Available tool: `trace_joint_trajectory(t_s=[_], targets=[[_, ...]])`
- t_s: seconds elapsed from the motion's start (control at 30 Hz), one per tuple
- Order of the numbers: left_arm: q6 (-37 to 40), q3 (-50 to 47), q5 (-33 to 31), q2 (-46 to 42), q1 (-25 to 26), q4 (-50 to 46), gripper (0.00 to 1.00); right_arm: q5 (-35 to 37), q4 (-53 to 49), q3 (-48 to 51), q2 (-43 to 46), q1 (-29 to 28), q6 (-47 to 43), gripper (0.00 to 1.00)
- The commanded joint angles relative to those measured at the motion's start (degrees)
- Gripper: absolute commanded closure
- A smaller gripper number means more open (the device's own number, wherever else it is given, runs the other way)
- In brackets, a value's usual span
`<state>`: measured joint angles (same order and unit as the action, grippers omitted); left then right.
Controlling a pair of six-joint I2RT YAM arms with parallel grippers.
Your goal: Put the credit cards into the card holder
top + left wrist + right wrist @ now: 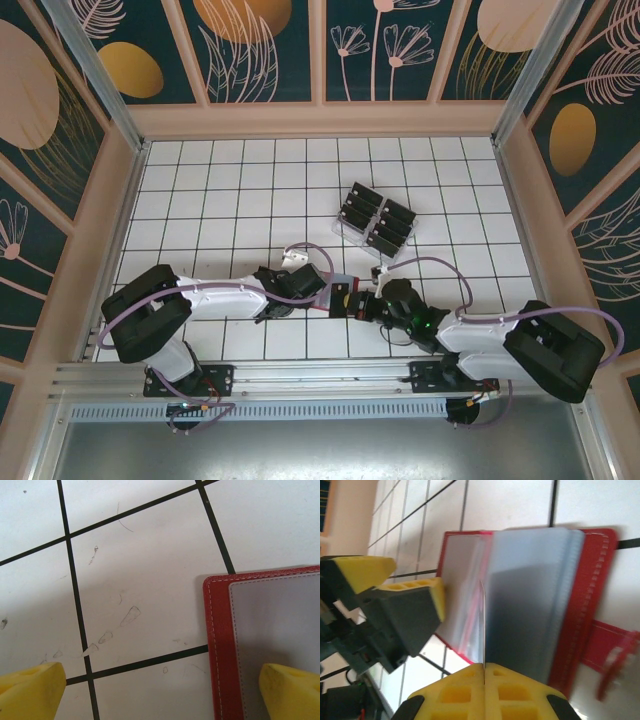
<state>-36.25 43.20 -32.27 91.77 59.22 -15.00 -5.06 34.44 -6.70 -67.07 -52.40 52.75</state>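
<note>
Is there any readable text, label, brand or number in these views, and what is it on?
None is readable.
card holder: plain red cover and blank pockets, no print.
credit cards: too small to tell whether they carry any print.

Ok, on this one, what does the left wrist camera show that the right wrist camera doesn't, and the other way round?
The left wrist adds scuff marks on the tiles and a close look at one corner of the card holder.

The right wrist adds the holder's fanned clear sleeves, its red tab clasp, and the right gripper shut on a thin sheet seen edge-on; card or sleeve, I cannot tell.

Shared: the open red holder, the left gripper with fingers apart at its edge, and the gridded table.
</note>
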Motion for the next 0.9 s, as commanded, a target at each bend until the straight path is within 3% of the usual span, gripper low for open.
trace_joint_trajectory(t_s=[0.0,0.27,0.87], targets=[[-0.57,0.10,-0.94,0.80,-0.01,-1.81,0.01,7.19,-7.15,-0.43,1.36,-0.51,-2.83,1.00],[-0.95,-0.91,2.48,-1.15,-0.01,-0.05,0.01,11.04,-12.30,-3.15,0.93,0.93,-6.23,1.00],[-0.86,0.72,5.38,-8.00,-0.04,-0.20,0.01,6.14,-12.38,-3.67,-0.63,10.69,-12.37,1.00]])
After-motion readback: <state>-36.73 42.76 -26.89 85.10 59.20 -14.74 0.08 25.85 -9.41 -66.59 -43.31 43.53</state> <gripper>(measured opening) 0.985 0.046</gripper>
